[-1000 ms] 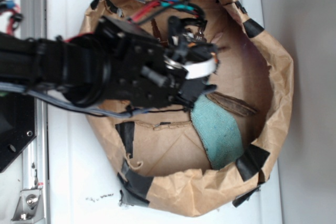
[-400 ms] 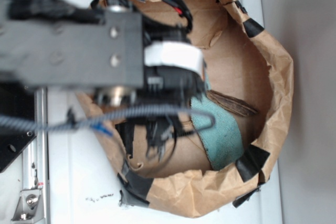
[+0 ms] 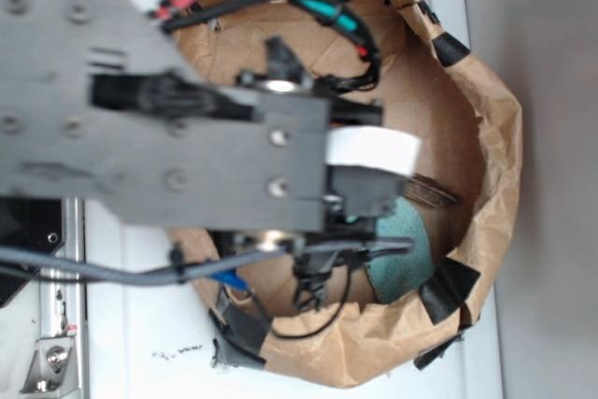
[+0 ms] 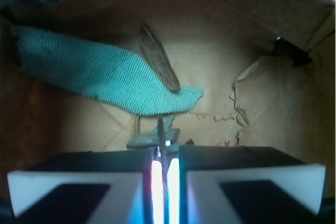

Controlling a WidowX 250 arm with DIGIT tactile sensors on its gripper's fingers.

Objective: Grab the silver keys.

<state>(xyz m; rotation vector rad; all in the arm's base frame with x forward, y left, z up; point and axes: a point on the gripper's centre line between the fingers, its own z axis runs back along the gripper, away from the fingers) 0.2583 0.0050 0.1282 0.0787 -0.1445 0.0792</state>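
Grey-silver metal shows just past my gripper [image 4: 163, 169]: the silver keys [image 4: 156, 137] hang there, pinched between pads nearly closed, a narrow bright slit left between them. They sit above the brown paper bag [image 4: 262, 14] floor, near the teal cloth [image 4: 100, 74] and the dark wood sliver [image 4: 157, 56]. I judge them light but hard, slick and loose on the ring, so a squeeze on a flat key head or the ring suits best; blades may swing or slip.
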